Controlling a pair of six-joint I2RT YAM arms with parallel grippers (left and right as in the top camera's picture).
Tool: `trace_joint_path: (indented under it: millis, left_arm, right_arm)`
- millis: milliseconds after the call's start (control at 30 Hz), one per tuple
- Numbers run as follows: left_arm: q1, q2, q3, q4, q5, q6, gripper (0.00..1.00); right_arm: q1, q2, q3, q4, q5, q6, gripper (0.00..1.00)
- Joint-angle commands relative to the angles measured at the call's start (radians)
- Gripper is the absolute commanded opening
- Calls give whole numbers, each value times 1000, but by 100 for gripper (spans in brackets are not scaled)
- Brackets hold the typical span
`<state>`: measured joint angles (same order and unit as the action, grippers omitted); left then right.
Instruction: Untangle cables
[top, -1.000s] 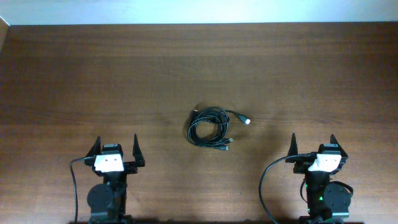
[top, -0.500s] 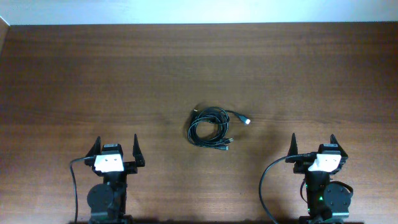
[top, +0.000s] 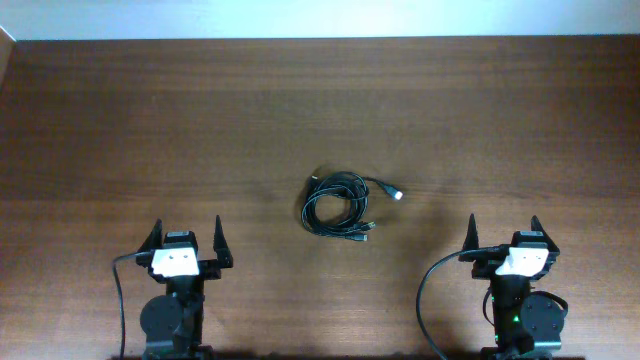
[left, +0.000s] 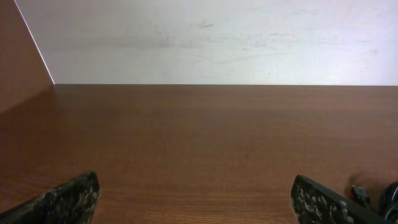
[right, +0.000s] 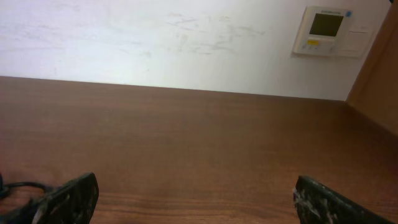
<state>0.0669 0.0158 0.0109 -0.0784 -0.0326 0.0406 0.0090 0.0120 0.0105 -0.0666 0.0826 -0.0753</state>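
Note:
The cables (top: 338, 203) lie coiled together as a small bundle of thin black cords at the middle of the wooden table, with a silvery-white plug (top: 397, 193) sticking out to the right. A bit of the bundle shows at the lower right edge of the left wrist view (left: 379, 198) and at the lower left edge of the right wrist view (right: 18, 186). My left gripper (top: 187, 237) is open and empty near the front left. My right gripper (top: 503, 233) is open and empty near the front right. Both are well apart from the cables.
The wooden table (top: 150, 120) reaches back to a white wall (left: 217, 37). A wall thermostat panel (right: 328, 31) shows in the right wrist view. Thick black arm wires (top: 430, 290) run beside the arm bases.

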Motion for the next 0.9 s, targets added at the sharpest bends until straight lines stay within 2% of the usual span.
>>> trace_joint_path:
  millis: [0,800,867]
  left_arm:
    - [6,-4,-2,-6,11,-10,99]
    - [6,-4,-2,-5,11,-10,99]
    - [6,-4,-2,-6,11,-10,99]
  right_arm:
    - [-3,-8,-5,-5,26,2,99]
    - [-3,-8,-5,-5,26,2,99]
    - [-3,-8,-5,19,98,-24,99]
